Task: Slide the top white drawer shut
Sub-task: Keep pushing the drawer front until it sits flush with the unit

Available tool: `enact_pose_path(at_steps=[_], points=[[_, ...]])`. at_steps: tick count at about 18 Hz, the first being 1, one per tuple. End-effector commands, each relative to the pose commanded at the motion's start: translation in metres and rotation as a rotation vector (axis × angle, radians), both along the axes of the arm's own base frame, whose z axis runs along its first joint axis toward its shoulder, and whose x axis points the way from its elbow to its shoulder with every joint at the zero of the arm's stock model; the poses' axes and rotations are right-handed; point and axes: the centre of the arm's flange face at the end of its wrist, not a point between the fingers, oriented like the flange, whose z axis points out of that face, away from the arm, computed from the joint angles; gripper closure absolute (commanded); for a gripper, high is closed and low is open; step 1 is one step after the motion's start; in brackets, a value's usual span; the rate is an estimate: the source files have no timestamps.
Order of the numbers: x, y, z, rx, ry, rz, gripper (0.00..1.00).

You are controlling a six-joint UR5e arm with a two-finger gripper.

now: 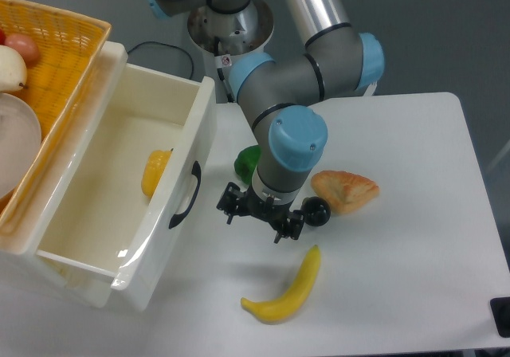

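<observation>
1. Drawer position: the top white drawer (119, 205) stands pulled out at the left of the table (398, 293), its black handle (186, 194) facing right.
2. Drawer contents: a yellow item (156, 170) lies inside, near the front panel.
3. Gripper (260, 215): it hangs to the right of the handle, apart from it; fingers spread, holding nothing.
4. Adjacent items: a green object (246, 162) sits partly hidden behind the arm; a black ball (316, 210) lies just right of the gripper, touching a pastry (344, 190).
5. Near side: a banana (288, 288) lies below the gripper.
6. Far left: an orange basket (48, 62) rests on the cabinet top.
</observation>
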Motion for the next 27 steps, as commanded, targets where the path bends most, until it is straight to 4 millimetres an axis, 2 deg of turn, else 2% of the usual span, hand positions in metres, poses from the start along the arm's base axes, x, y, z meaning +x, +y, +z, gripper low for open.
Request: enact_pose_path(at_steps=[10,17,27], points=[[0.016,0.006,-0.013,-0.014,-0.021,-0.032,0.00],[0.034,0.014,-0.006,-0.006,-0.025,-0.059,0.00],[0.044,0.017,0.000,0.017,-0.046,-0.067,0.00]])
